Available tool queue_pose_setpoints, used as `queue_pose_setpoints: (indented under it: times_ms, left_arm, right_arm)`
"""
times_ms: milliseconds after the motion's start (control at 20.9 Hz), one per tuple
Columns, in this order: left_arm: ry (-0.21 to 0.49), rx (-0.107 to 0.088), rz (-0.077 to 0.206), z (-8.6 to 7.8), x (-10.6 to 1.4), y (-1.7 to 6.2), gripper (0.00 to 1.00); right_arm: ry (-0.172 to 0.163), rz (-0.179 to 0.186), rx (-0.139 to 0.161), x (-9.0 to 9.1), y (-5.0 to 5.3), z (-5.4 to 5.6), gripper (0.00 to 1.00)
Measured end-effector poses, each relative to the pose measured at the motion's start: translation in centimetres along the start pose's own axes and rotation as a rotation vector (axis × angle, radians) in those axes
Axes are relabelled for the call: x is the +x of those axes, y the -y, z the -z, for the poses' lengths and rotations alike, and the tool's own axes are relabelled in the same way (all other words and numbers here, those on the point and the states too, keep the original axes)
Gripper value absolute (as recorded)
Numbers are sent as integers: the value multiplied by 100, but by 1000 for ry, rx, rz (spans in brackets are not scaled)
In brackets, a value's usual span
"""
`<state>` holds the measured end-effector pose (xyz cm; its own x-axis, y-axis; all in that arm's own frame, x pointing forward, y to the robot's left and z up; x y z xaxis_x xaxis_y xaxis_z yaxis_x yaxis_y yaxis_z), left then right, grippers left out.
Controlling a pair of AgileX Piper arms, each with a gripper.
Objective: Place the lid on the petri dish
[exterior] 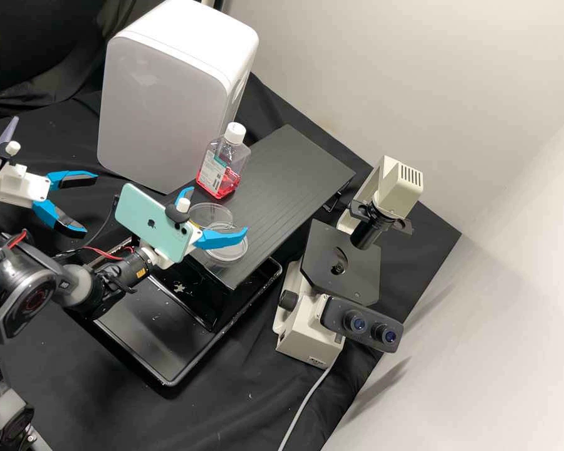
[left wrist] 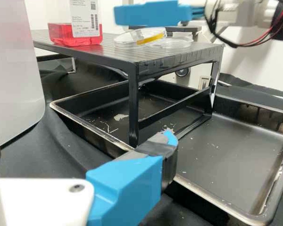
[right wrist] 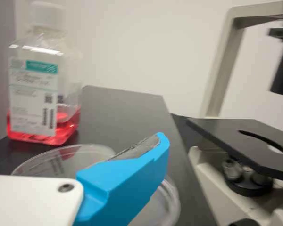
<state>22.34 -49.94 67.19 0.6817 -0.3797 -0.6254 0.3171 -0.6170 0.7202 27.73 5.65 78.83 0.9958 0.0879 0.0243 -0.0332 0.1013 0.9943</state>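
Observation:
A clear petri dish point(exterior: 227, 252) sits near the front corner of the raised black platform point(exterior: 288, 181). Its clear lid point(exterior: 210, 216) is tilted just above and beside it, high edge near the dish. My right gripper point(exterior: 214, 214) spans the lid and is wide open, one blue finger point(exterior: 222, 238) across the dish. The right wrist view shows the lid point(right wrist: 56, 160) beside my finger point(right wrist: 127, 174), over the dish rim point(right wrist: 172, 202). My left gripper point(exterior: 66, 199) hangs open and empty, off to the platform's left. From it I see the tilted lid point(left wrist: 139, 36) and dish point(left wrist: 172, 43).
A bottle of pink liquid point(exterior: 222, 166) stands on the platform behind the dish. A tall white box point(exterior: 169, 88) rises at the back left. A microscope point(exterior: 351, 263) stands right of the platform. The platform stands in a shallow black tray point(exterior: 169, 351).

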Motion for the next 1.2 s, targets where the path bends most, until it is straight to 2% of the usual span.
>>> queue_pose_setpoints:
  times_ms: [143, 239, 383, 957, 1196]
  left_arm:
    - [0, 0, 0, 0, 0, 0, 100]
    - [0, 0, 0, 0, 0, 0, 100]
    - [0, 0, 0, 0, 0, 0, 100]
    - [0, 0, 0, 0, 0, 0, 100]
    - [0, 0, 0, 0, 0, 0, 100]
  right_arm:
    - [-9, 35, -19, 57, 112, 25, 100]
    - [5, 56, -31, 87, 171, -4, 100]
    - [17, 62, -39, 107, 213, -19, 100]
    - [21, 58, -51, 107, 207, -24, 100]
    - [50, 37, -45, 115, 162, -83, 100]
